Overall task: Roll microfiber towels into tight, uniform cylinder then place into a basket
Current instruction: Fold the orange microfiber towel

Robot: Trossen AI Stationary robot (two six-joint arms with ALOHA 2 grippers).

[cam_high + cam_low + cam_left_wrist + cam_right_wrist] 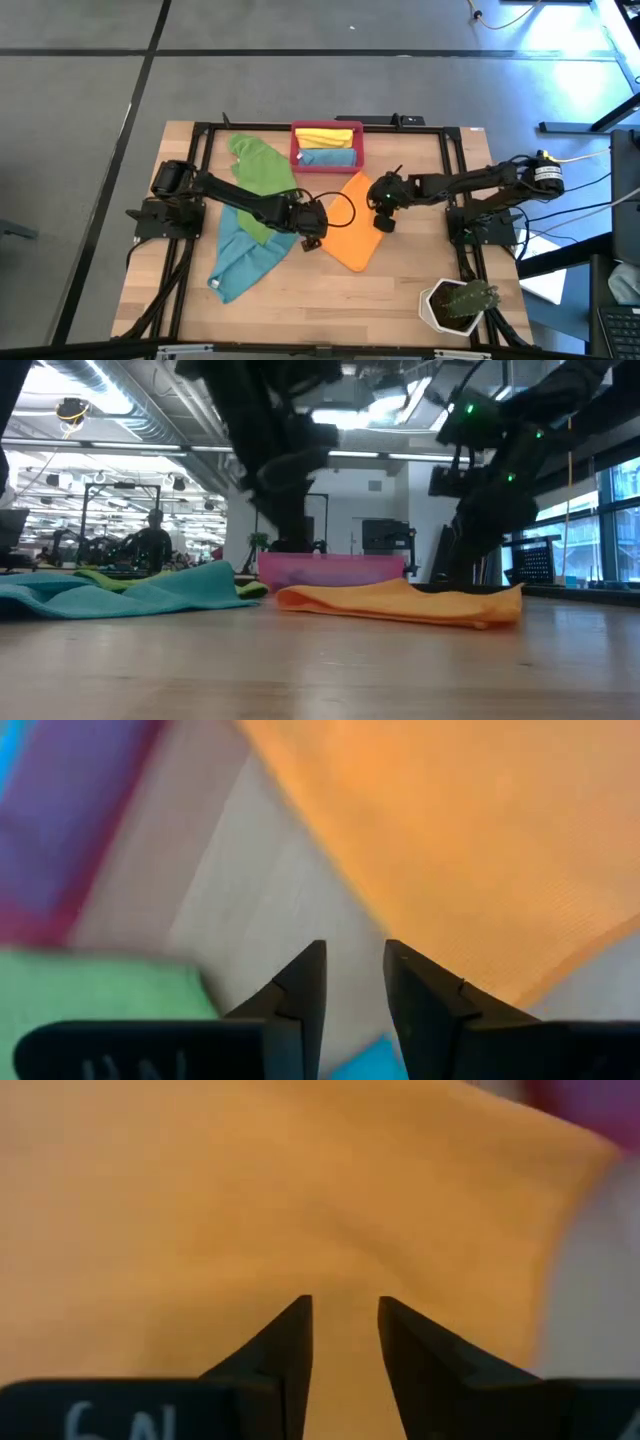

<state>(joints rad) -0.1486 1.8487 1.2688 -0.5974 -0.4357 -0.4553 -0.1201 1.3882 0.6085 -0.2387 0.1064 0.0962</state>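
1. Orange towel point(357, 222) lies flat and creased mid-table, both grippers over it.
2. Left gripper point(353, 982) hovers at its left edge, fingers slightly parted, grasping nothing; right gripper point(343, 1332) likewise, above the cloth.
3. Farther back, the basket point(327, 159) holds rolled yellow and blue towels.

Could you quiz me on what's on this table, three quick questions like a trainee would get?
1. True or false: the basket is empty.
2. Which towel lies between the two grippers: A green, B orange, C teal?
3. Fill in: the left gripper has its jaws slightly ____ with nothing between them.

Key: 1 false, it holds a yellow towel and a teal one. 2 B, the orange towel; the right gripper hovers at its edge. 3 apart.
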